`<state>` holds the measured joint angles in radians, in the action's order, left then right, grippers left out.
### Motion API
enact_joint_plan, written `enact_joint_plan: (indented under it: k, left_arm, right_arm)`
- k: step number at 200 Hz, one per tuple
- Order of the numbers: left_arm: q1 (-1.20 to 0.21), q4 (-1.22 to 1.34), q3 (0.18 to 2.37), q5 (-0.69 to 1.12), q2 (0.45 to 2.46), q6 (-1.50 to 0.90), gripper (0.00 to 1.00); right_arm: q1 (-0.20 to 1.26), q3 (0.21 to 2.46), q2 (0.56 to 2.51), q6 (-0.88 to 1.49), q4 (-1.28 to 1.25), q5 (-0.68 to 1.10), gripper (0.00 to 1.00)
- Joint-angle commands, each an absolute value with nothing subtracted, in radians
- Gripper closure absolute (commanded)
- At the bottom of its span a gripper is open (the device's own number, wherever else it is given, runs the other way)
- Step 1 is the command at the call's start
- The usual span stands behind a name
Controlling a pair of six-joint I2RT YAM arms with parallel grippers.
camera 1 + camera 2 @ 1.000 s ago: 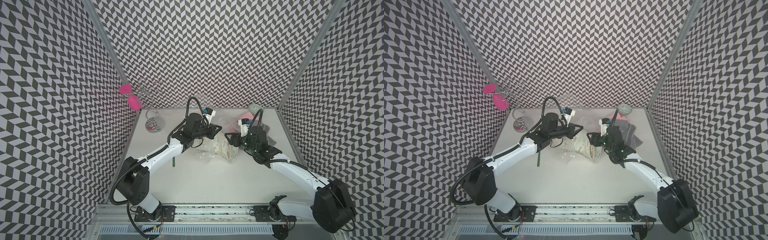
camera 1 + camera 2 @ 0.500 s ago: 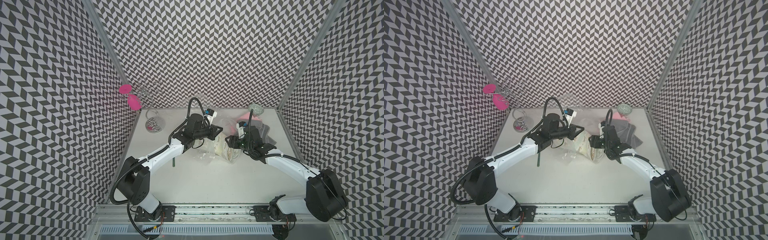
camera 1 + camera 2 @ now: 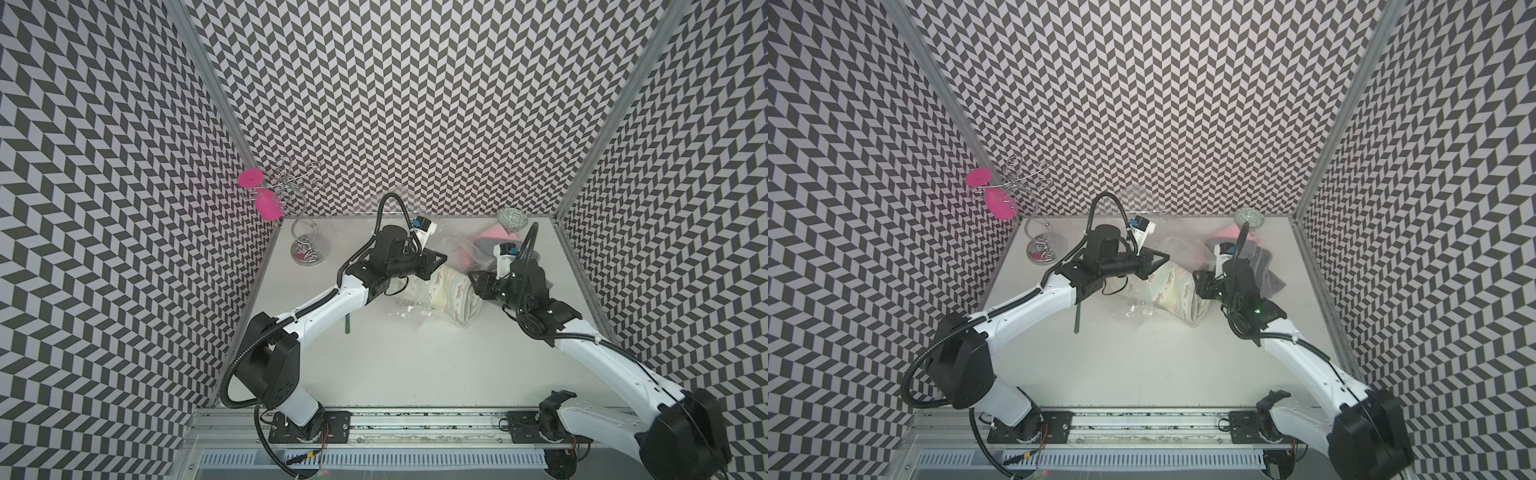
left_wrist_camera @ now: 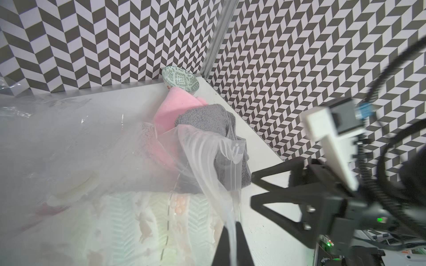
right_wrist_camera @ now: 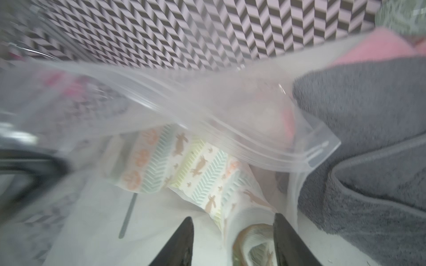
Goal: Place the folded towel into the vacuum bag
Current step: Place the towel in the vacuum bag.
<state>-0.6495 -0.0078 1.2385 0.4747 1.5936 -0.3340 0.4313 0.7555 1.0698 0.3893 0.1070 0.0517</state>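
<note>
top views. the towel [image 3: 451, 291] lies on the table [image 3: 415, 365] between the two arms, near the back. its left part is under the clear film of the bag [image 3: 405, 305]. its right end sticks out towards the right gripper [image 3: 473, 281]. the left gripper [image 3: 441, 257] sits above the towel's far edge.

left wrist view. the left gripper [image 4: 230, 248] has its fingers pressed together on the bag's rim, pinching the film, which rises from them as a lifted flap. the towel [image 4: 138, 218] shows through the film. a grey cloth [image 4: 207, 119], a pink cloth [image 4: 177, 103] and a bowl [image 4: 179, 79] lie beyond the mouth, outside the bag.

right wrist view. the right gripper [image 5: 232, 217] stands spread. the towel's rolled end lies between its fingers, close to one, not clamped. the zip rim arches above the towel [image 5: 196, 165].

procedure, as judged:
1. the step in hand is feeding the towel's end through the mouth.
2. hold the rim high with the left pinch, so the mouth is arched.
3. close the right gripper squarely on the rolled end and catch no film.
4. push low along the table, under the rim, towards the left arm.
5. avoid the grey cloth, which lies just beside the rim's corner.
</note>
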Motion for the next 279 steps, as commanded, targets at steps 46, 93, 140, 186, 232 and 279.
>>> enact_joint_plan:
  k: [46, 93, 140, 186, 232, 279]
  left_arm:
    - [-0.681, 0.019, 1.262, 0.512, 1.63, -0.324, 1.0]
    - [-0.692, 0.018, 1.271, 0.549, 1.629, -0.319, 1.0]
    - [-0.717, -0.015, 1.272, 0.649, 1.627, -0.248, 1.0]
    - [-0.722, -0.034, 1.27, 0.755, 1.612, -0.186, 1.0]
    - [-0.718, -0.127, 1.237, 0.9, 1.592, -0.053, 1.0]
    - [-0.66, 0.01, 1.162, 0.621, 1.607, -0.228, 1.0]
  right_arm:
    - [0.501, 0.628, 1.142, 0.334, -0.003, 0.248, 0.57]
    - [0.514, 0.537, 1.301, 0.426, -0.124, 0.116, 0.57]
    - [0.513, 0.614, 1.571, 0.486, -0.31, 0.172, 0.53]
    - [0.513, 0.748, 1.807, 0.571, -0.492, 0.278, 0.47]
    - [0.505, 0.933, 1.952, 0.621, -0.602, 0.429, 0.4]
    - [0.504, 0.864, 1.732, 0.563, -0.522, 0.39, 0.32]
